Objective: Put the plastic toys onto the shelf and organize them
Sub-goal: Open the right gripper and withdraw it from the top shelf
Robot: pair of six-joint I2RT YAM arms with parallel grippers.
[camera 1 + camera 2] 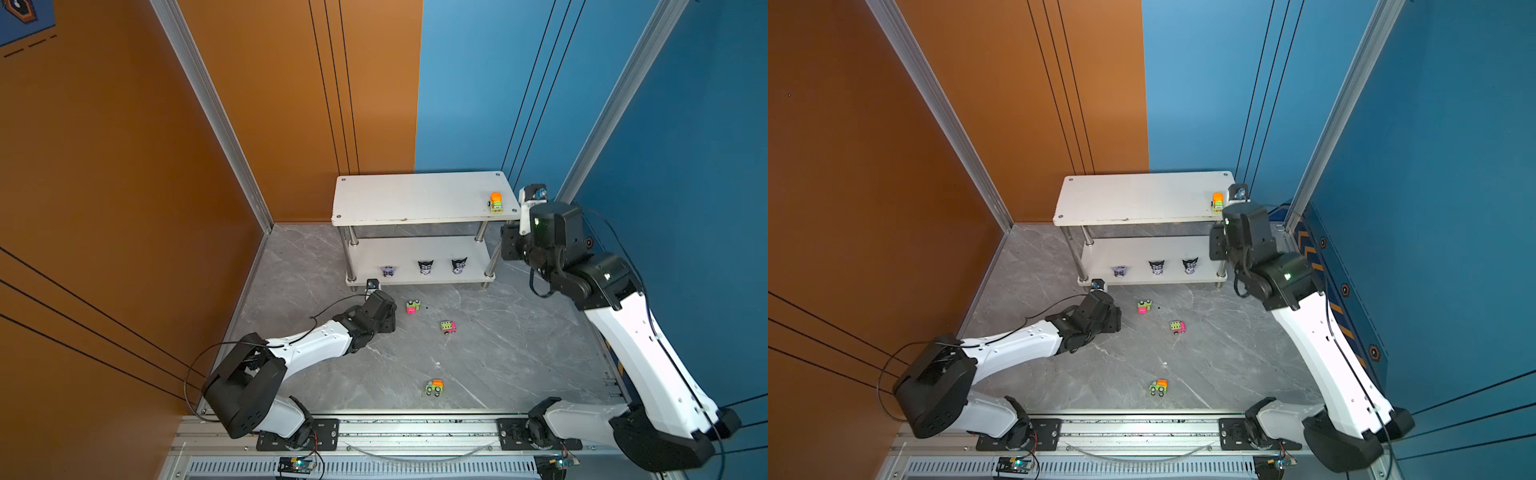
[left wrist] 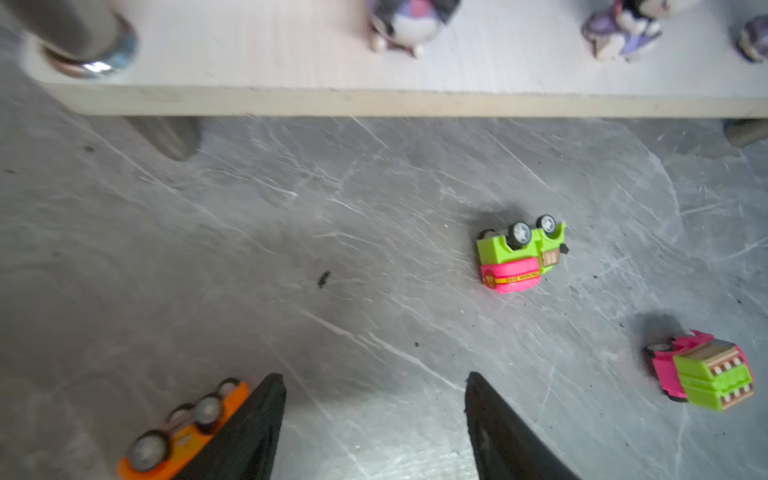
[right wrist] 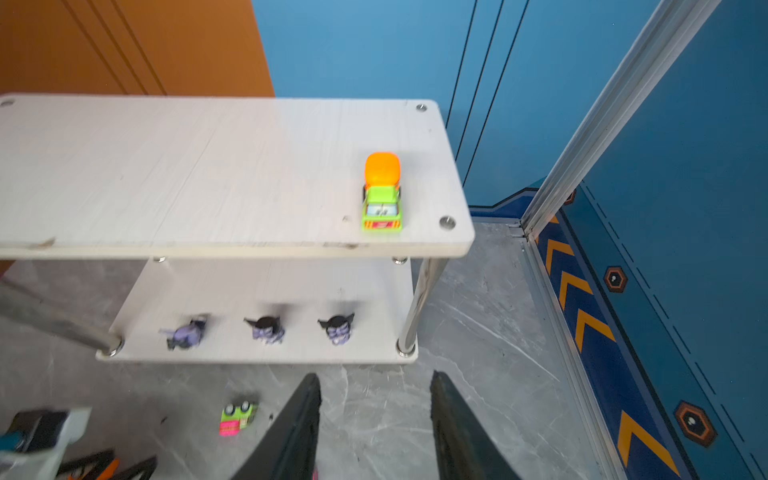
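Observation:
The white two-tier shelf (image 1: 415, 199) stands at the back. An orange-and-green truck (image 1: 496, 202) sits at the right end of its top tier, and three cat-eared figurines (image 1: 425, 267) line the lower tier. On the floor lie an upturned green-and-pink car (image 2: 519, 253), a pink-and-green truck (image 2: 702, 374) and a green-and-orange car (image 1: 434, 387). My left gripper (image 2: 374, 376) hangs open over bare floor, with an orange car (image 2: 187, 432) lying just outside one finger. My right gripper (image 3: 374, 376) is open and empty, raised in front of the shelf's right end.
Orange wall panels close in on the left and blue ones on the right. A metal frame post (image 1: 615, 104) rises behind the right arm. Chrome shelf legs (image 1: 351, 257) stand near the left wrist. The arm-base rail (image 1: 415, 432) runs along the front edge.

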